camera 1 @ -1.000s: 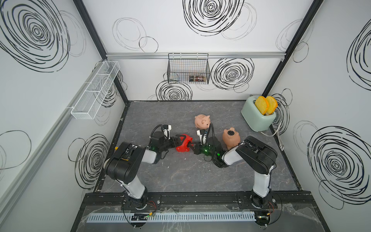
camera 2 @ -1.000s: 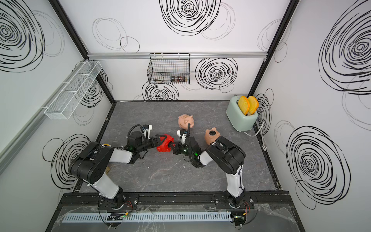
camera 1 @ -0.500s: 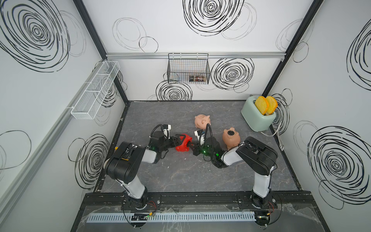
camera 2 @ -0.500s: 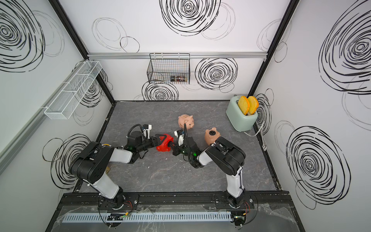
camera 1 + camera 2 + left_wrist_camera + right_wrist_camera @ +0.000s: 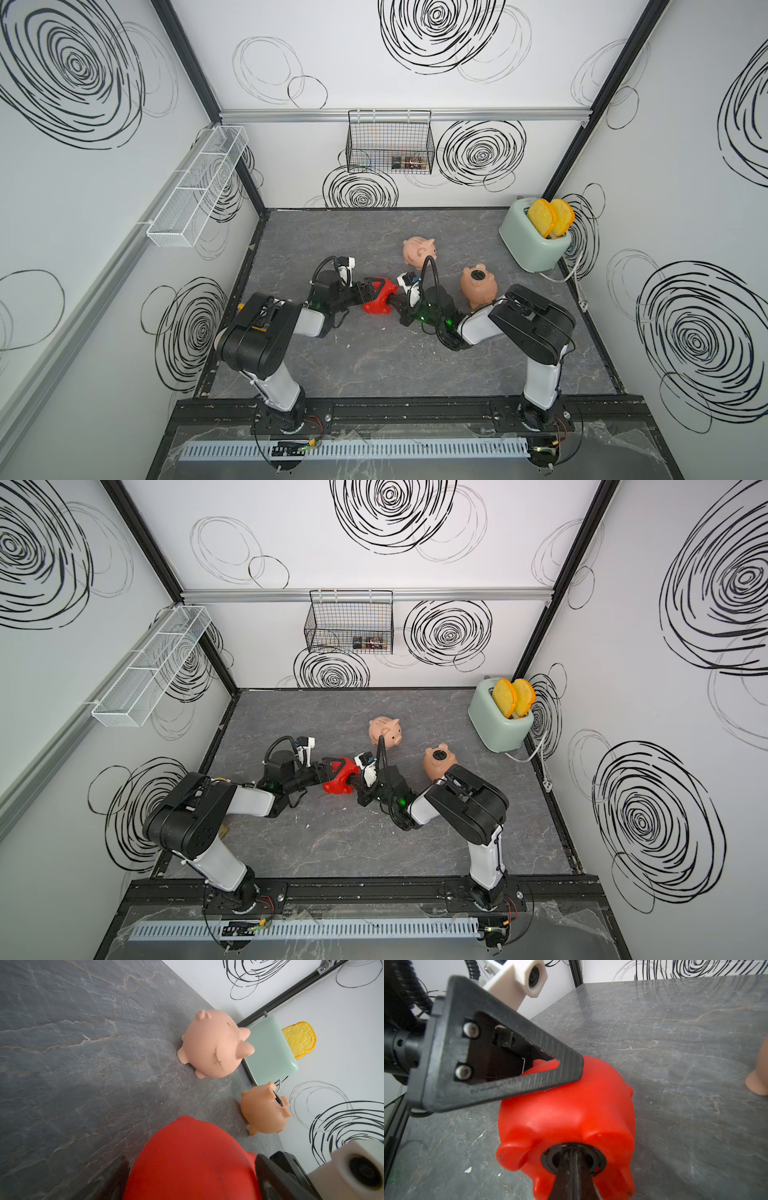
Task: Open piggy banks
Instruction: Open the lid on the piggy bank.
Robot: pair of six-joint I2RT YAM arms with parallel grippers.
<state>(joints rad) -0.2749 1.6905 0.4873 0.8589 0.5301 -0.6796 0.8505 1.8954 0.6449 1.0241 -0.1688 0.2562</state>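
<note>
The red piggy bank (image 5: 376, 297) (image 5: 340, 777) lies on its side mid-table, belly toward the right arm. My left gripper (image 5: 374, 291) (image 5: 193, 1178) is shut on its body, one finger (image 5: 500, 1076) across its upper flank. My right gripper (image 5: 395, 303) (image 5: 574, 1159) is shut, its joined tips pushed into the middle of the red pig's round black plug (image 5: 550, 1159). The pale pink piggy bank (image 5: 419, 250) (image 5: 212, 1045) stands upright behind them. The peach-tan piggy bank (image 5: 478, 284) (image 5: 264, 1109) lies belly up to the right, black plug (image 5: 478, 274) showing.
A mint toaster (image 5: 530, 241) with two toast slices (image 5: 548, 216) stands in the back right corner, its cable (image 5: 575, 274) along the right wall. A black wire basket (image 5: 390, 141) hangs on the back wall, a white mesh shelf (image 5: 195, 187) on the left wall.
My right gripper has rolled in place, its camera mount tipping left, its tips no deeper in the red pig's belly. The left grip and the other two pigs have not moved.
</note>
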